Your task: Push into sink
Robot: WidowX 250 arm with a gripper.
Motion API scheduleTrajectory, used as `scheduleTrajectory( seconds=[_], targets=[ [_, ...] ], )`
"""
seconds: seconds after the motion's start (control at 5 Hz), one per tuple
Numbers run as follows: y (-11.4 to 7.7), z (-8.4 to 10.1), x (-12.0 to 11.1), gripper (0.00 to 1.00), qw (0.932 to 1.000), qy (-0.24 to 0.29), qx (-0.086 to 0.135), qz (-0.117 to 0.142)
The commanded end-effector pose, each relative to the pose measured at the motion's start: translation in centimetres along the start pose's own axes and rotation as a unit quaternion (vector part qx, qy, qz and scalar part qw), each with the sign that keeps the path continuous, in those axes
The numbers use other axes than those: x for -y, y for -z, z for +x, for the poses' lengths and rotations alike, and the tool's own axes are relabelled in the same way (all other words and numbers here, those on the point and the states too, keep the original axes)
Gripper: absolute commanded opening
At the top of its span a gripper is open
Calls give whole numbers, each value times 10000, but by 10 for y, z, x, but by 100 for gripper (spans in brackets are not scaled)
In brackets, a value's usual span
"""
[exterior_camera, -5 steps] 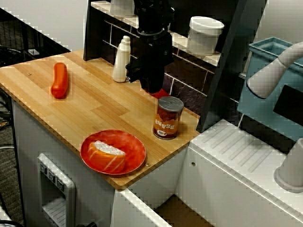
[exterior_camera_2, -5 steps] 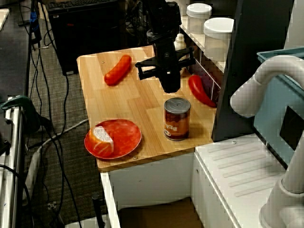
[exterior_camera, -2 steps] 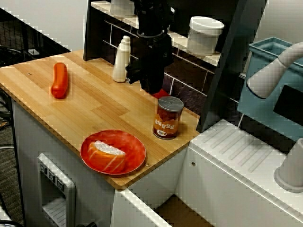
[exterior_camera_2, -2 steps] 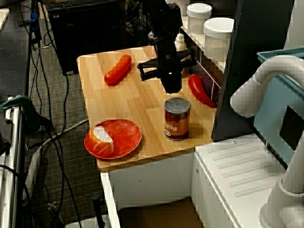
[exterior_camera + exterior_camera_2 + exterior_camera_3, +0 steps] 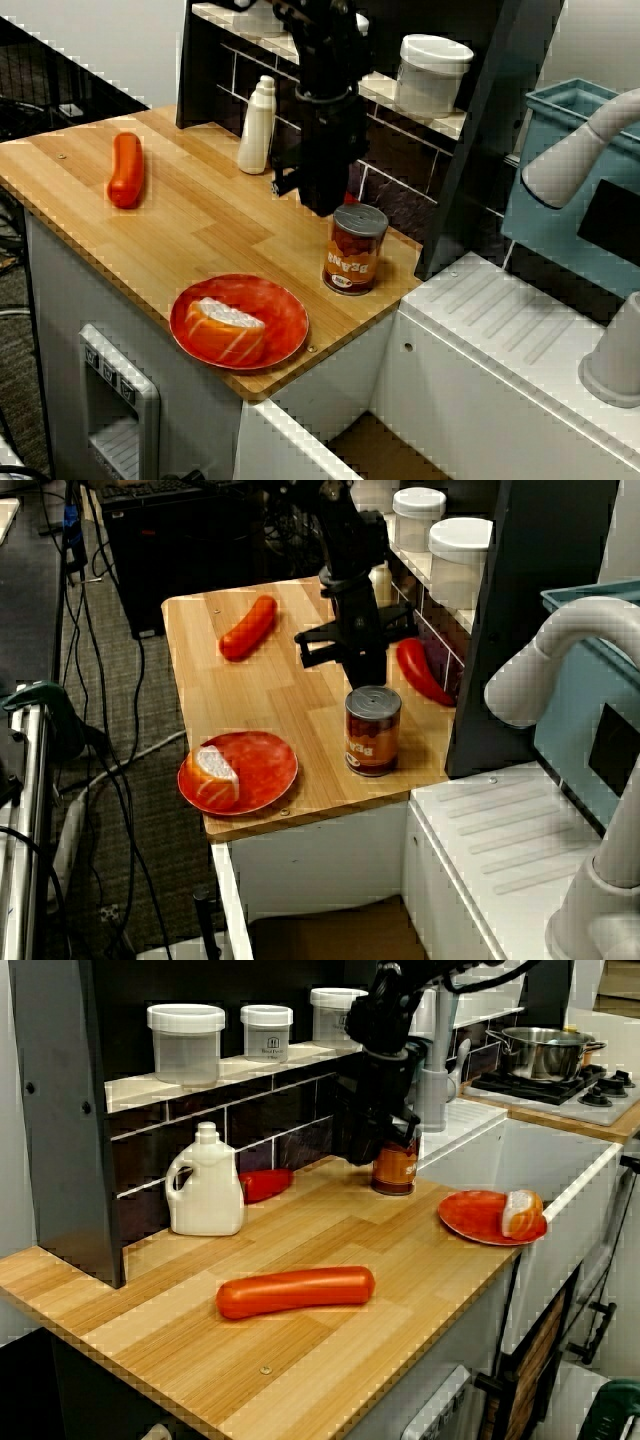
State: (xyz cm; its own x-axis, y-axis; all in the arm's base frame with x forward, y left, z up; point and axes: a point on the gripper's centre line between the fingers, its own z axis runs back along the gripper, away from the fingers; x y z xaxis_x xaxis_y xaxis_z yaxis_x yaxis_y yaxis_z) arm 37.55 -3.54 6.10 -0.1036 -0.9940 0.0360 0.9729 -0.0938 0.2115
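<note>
— Since the gripper [image 5: 366,675] hangs low just behind the can [image 5: 373,730], how do its jaws stand?

— They are closed. The gripper's tips are pressed together. It holds nothing that I can see.

— What worries you first?

— The can is tall and upright. A push that lands high on it would likely tip it rather than slide it, and then it rolls wherever it likes on the desk [image 5: 200,225].

— And the direction?

— The sink [image 5: 375,445] lies past the desk's near edge, beyond the can. If the push runs a little to one side, the can could meet the red plate [image 5: 240,320] with the sushi on it, or go onto the white ribbed drainboard [image 5: 500,310] instead.

— Anything behind?

— The red pepper [image 5: 422,670] sits near the gripper at the back wall; a sideways swing might knock it. The sausage [image 5: 126,170] and the white bottle [image 5: 257,128] are well apart, so I judge them safe.
</note>
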Motion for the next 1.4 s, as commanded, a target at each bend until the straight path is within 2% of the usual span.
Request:
scheduleTrajectory(
  seconds=[0.0,0.2,0.4,0.6,0.8,1.0,1.2],
  targets=[
    [10,14,-13,0,9996,119,-186,163],
    [17,21,-14,0,9997,126,-194,66],
    [31,41,-17,0,9977,-88,293,-609],
    [45,61,-16,0,9874,-475,790,-1284],
    [47,79,-10,0,9797,-633,1002,-1616],
    [43,80,-1,0,9767,-557,1104,-1753],
    [38,74,4,0,9755,-543,1183,-1773]
  ],
)
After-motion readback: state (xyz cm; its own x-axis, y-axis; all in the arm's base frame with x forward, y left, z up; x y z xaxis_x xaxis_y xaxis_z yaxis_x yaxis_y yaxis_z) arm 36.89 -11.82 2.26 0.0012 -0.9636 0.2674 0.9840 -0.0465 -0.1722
